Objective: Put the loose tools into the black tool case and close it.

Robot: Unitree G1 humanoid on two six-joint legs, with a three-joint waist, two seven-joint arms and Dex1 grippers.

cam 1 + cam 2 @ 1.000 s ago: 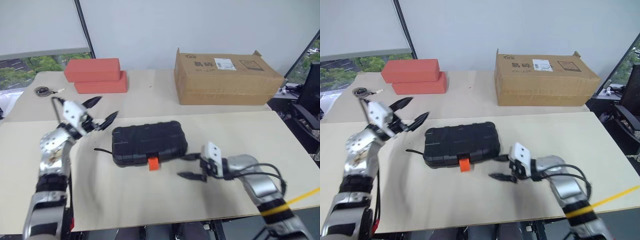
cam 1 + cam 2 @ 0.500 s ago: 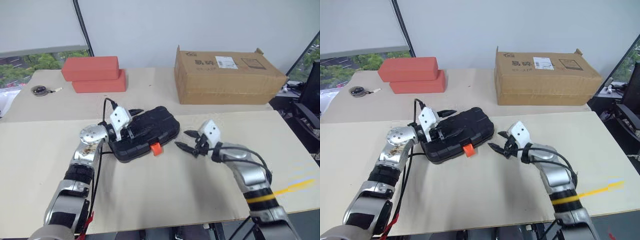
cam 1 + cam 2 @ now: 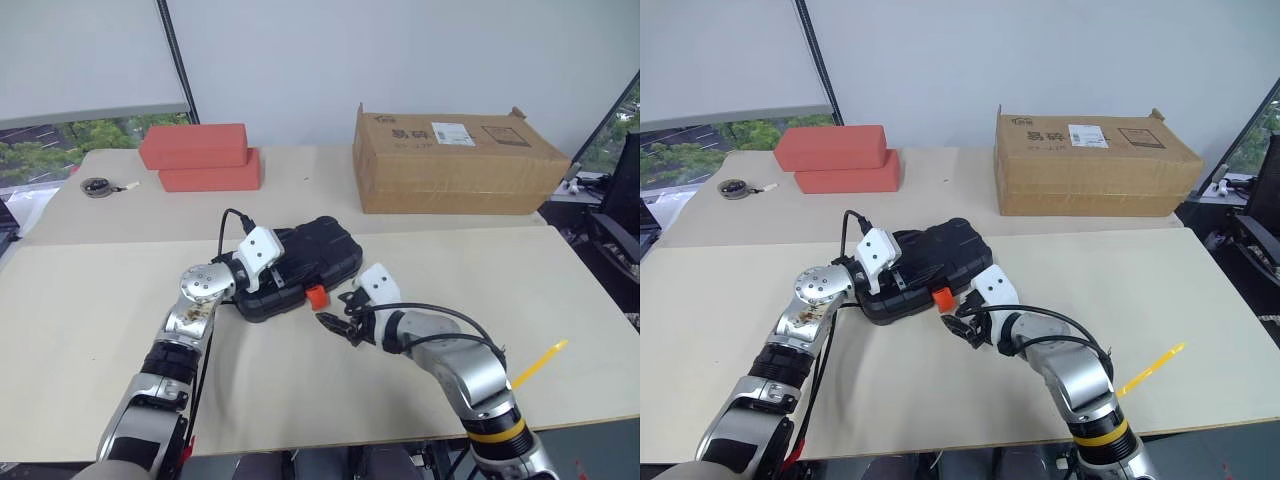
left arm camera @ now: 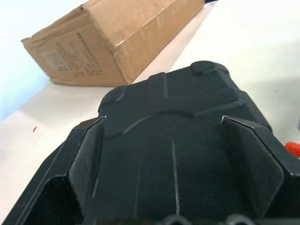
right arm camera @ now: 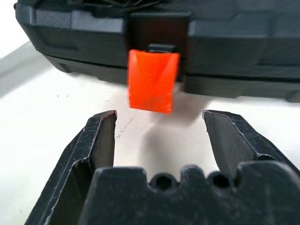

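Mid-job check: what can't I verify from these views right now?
- Contents of the black tool case: lid is down, so whether the tools are inside is hidden.
- Orange latch: hangs down, blurred; engagement unclear.
- Left gripper: contact with the lid unclear.
- Small reel: too small for detail.

Counting what's showing on the tables: one black tool case (image 3: 300, 265) with one orange latch (image 3: 317, 296), two red blocks (image 3: 200, 158) stacked, one cardboard box (image 3: 455, 160), one small round reel (image 3: 97, 187). Two grippers working: left gripper (image 3: 908, 275), right gripper (image 3: 339, 312). One yellow strip (image 3: 538, 362) attached to the right arm.
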